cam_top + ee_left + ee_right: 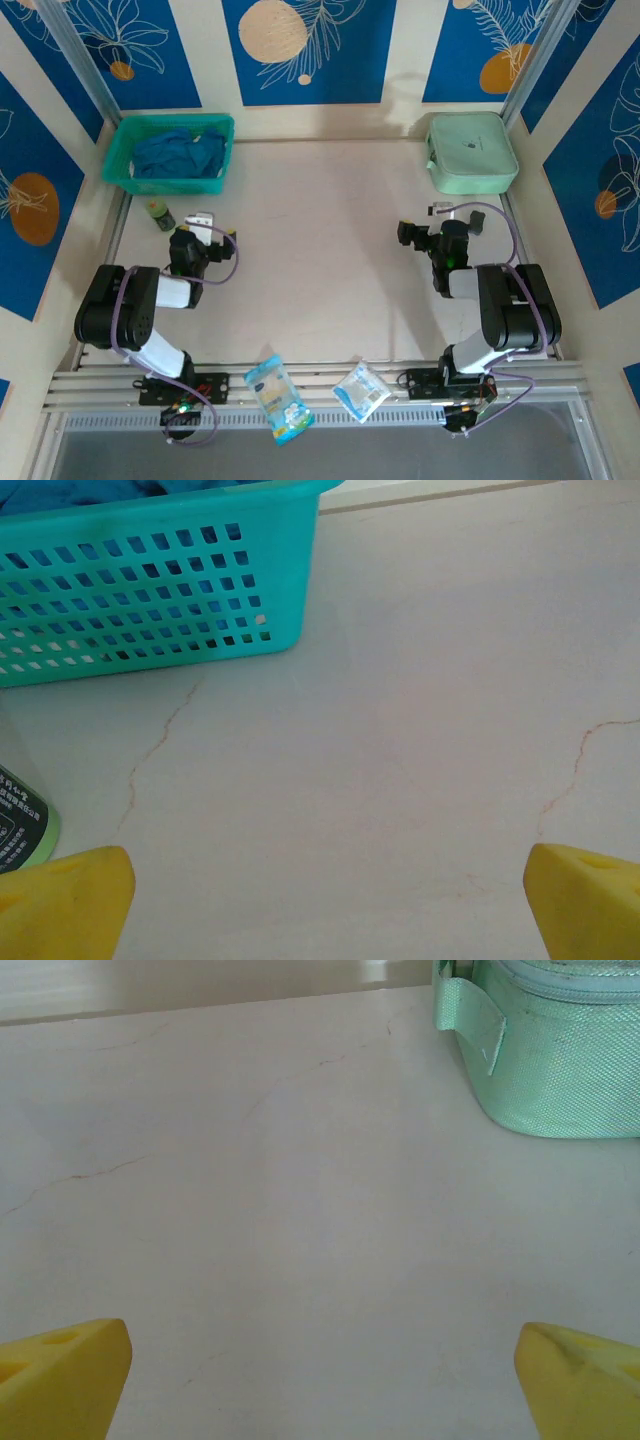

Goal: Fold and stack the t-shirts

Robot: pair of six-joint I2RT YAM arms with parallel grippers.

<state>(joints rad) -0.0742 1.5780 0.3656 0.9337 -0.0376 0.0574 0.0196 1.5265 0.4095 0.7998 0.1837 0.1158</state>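
A teal-blue t-shirt (180, 152) lies bunched inside the teal mesh basket (125, 165) at the far left; a strip of its cloth (100, 488) shows above the basket wall (150, 590) in the left wrist view. The off-white t-shirt is out of view. My left gripper (200, 222) rests low over the table just short of the basket, open, its yellow fingertips (70, 900) far apart over bare tabletop. My right gripper (445, 212) is open too, yellow fingertips (60, 1375) spread wide with nothing between them, a little short of the mint case.
A mint-green zip case (472, 152) sits at the far right, its corner (560, 1050) ahead of the right gripper. A small green bottle (160, 215) stands left of the left gripper. Two snack packets (277, 397) (361, 390) lie on the near rail.
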